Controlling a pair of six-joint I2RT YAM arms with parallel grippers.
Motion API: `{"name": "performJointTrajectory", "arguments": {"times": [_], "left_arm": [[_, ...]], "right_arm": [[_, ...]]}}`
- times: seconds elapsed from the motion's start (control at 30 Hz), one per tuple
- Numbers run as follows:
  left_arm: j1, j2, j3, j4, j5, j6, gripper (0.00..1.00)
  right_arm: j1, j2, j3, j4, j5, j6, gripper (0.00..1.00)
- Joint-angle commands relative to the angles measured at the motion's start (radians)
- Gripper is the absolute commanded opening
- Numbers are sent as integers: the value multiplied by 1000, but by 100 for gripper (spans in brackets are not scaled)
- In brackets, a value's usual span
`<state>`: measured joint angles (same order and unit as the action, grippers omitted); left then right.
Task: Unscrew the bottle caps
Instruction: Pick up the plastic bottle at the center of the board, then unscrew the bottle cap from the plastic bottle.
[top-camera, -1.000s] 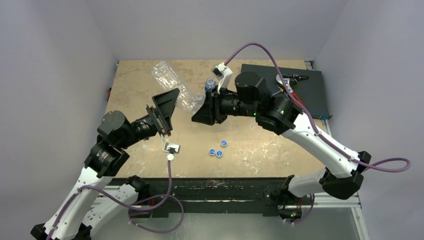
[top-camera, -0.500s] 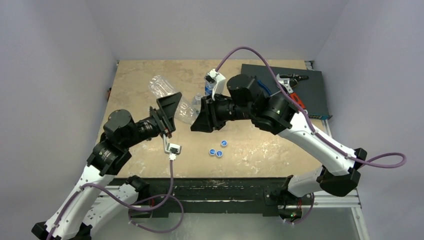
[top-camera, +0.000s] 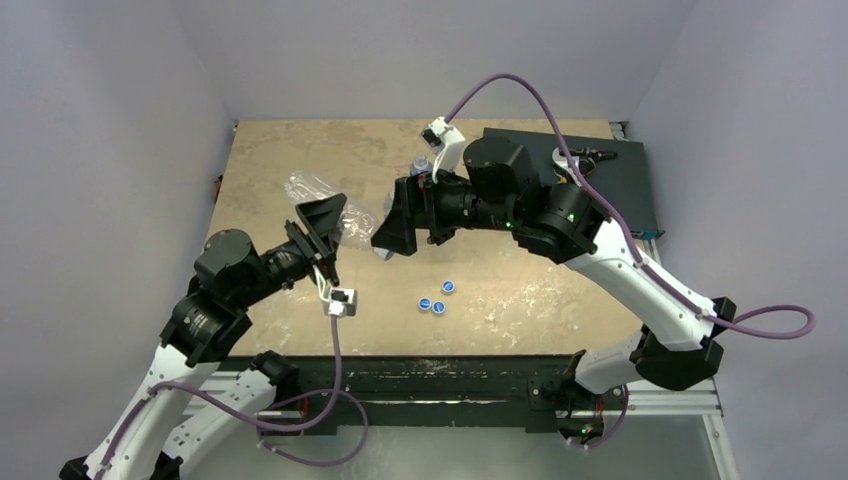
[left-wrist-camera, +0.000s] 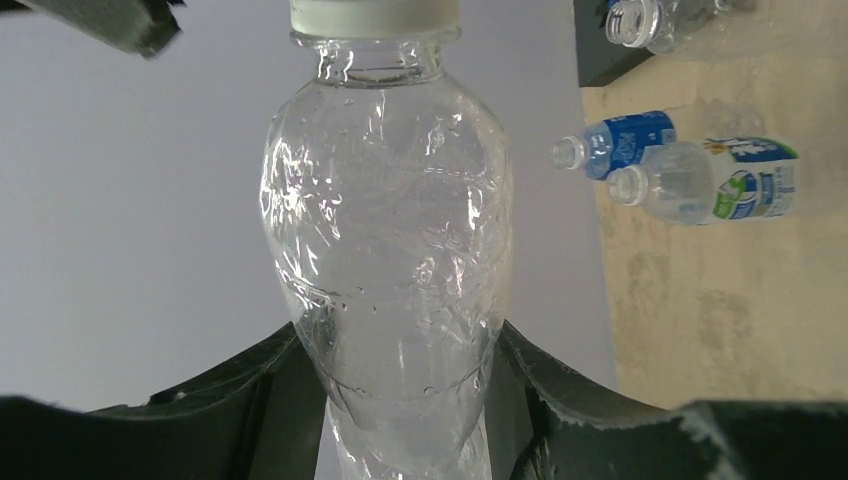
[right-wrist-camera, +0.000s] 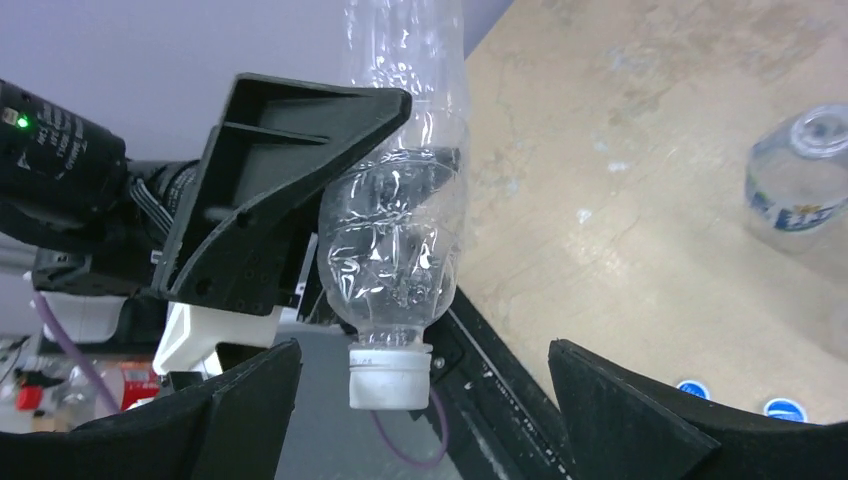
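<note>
My left gripper (left-wrist-camera: 405, 340) is shut on the body of a clear, crinkled, unlabelled bottle (left-wrist-camera: 385, 230) and holds it off the table. In the top view this bottle (top-camera: 352, 215) lies between my left gripper (top-camera: 325, 225) and my right gripper (top-camera: 392, 222). A white cap (right-wrist-camera: 390, 375) sits on the bottle's neck. It is between the wide-open fingers of my right gripper (right-wrist-camera: 420, 352), which do not touch it. Three loose blue caps (top-camera: 437, 298) lie on the table.
Two labelled bottles (left-wrist-camera: 640, 140) (left-wrist-camera: 725, 185) stand capless on the tan table (top-camera: 290, 150). Another clear bottle (left-wrist-camera: 650, 20) rests by a black box (top-camera: 610, 175) at the back right. The table's front edge rail (top-camera: 420, 365) runs below the grippers.
My left gripper has closed on the bottle's body. My right gripper, shut at the neck a second ago, has opened. Bottle and left gripper have shifted left and nearer.
</note>
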<state>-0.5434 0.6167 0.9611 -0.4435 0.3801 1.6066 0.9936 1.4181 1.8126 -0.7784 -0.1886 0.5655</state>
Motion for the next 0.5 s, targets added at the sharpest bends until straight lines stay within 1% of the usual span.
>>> {"name": "performJointTrajectory", "arguments": {"times": [0.0, 0.07, 0.13, 0.2, 0.23, 0.33, 0.4, 0.47], "left_arm": [[3, 56, 68, -2, -116, -446, 44], [3, 92, 95, -4, -160, -655, 43], [4, 123, 108, -7, -184, -824, 40], [4, 125, 97, 31, -204, -983, 36], [4, 125, 92, 64, -213, -1085, 36], [4, 148, 113, 97, -218, -1292, 35], [3, 176, 149, 96, -202, -1403, 35], [3, 200, 179, 94, -166, -1491, 35]], "right_arm": [[-1, -36, 87, -20, 177, 14, 98], [-1, -26, 153, -54, 267, -12, 99], [-1, 2, 263, -92, 423, -87, 99], [-1, 13, 315, -63, 515, -130, 99], [-1, 5, 303, -14, 538, -133, 99], [-1, -39, 171, 181, 532, -146, 99], [-1, 0, 168, 199, 545, -149, 99], [-1, 44, 203, 196, 522, -153, 99]]}}
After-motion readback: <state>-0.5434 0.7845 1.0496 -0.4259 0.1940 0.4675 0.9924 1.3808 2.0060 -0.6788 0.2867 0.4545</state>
